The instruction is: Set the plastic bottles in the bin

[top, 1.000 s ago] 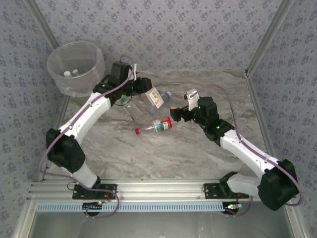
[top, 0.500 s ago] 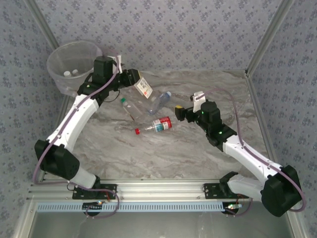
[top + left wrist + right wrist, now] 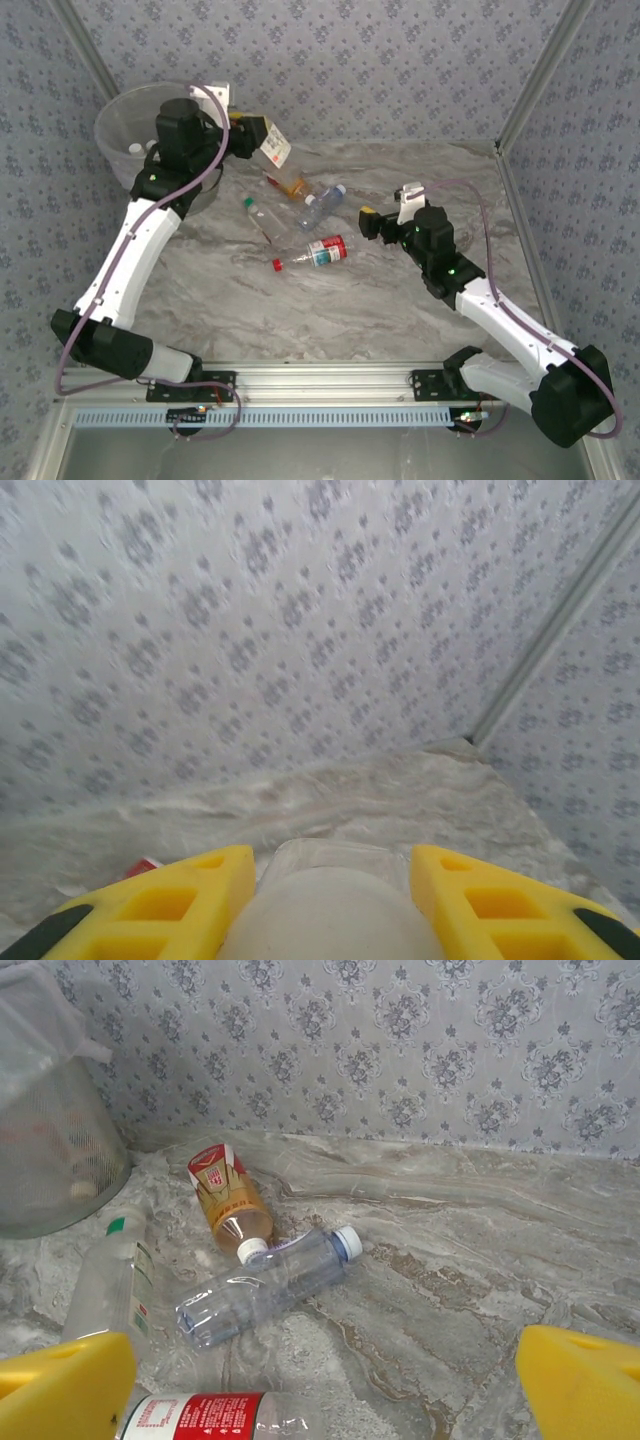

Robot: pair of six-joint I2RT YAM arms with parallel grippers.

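Left tool [image 3: 252, 130]: pressed in on a small clear plastic bottle with a white-and-red label [image 3: 275, 150], carried high off the surface. In the wrist view its yellow fingers [image 3: 150, 905] flank the bottle's pale round end.
Held bottle: just beside the right-hand rim of the round translucent whitish-grey bin [image 3: 115, 115]. It seems not yet over the mouth, though the overhead angle makes that hard to judge.
Bin: at the far-left corner of the grey marbled worktop [image 3: 350, 310], with two small white caps [image 3: 143, 147] inside.
Step in hand: carry the held bottle over the bin and let it go.
Doing it well: swing left until the whole bottle hangs over the middle of the mouth, lift its low end clear of the rim, then part the fingers. A light bottle dropped at the edge could bounce out.
Right tool [image 3: 366, 224]: spread wide, holding nothing, hovering near the loose bottles.
Loose bottles: the amber bottle with red-and-gold label [image 3: 225, 1200], blue-capped clear bottle [image 3: 265, 1285], green-capped bottle [image 3: 115, 1280] and red-labelled bottle [image 3: 210, 1415] lie close together mid-worktop.
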